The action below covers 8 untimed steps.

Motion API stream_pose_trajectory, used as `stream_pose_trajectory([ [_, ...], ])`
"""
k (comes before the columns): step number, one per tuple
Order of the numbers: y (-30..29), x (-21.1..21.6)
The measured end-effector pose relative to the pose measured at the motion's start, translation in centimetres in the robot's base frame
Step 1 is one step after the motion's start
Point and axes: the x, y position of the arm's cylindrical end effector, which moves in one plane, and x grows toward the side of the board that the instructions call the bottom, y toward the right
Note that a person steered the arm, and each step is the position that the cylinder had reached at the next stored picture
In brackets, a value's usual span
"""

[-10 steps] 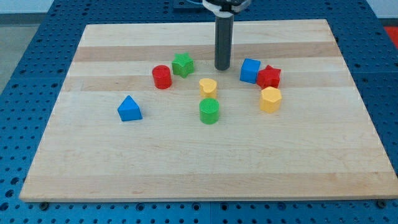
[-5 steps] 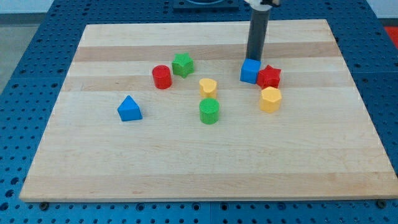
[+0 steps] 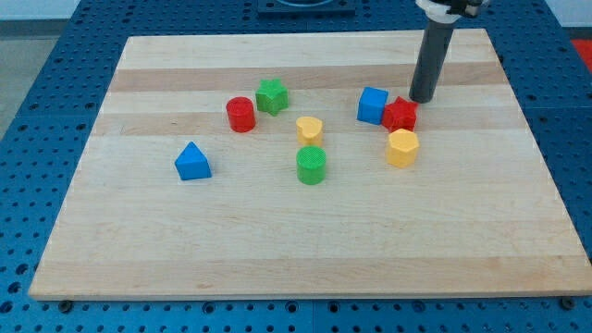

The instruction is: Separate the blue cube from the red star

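Observation:
The blue cube (image 3: 373, 104) sits right of the board's middle, touching the red star (image 3: 400, 114) on its right side. My tip (image 3: 422, 99) stands just above and to the right of the red star, close to it, and to the right of the blue cube. The dark rod rises from there to the view's top.
A yellow hexagonal block (image 3: 402, 147) lies just below the red star. A yellow heart-like block (image 3: 309, 129) and a green cylinder (image 3: 312, 165) sit mid-board. A green star (image 3: 272, 95), a red cylinder (image 3: 240, 114) and a blue triangle (image 3: 191, 161) lie to the left.
My tip has moved right along the view's top side of the blocks, from left of the blue cube, past it, to above right of the red star. No block has visibly moved.

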Motion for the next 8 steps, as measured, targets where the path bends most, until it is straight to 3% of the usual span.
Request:
stream_pose_trajectory([
  [4, -4.8, 0.7],
  [8, -5.7, 1.7],
])
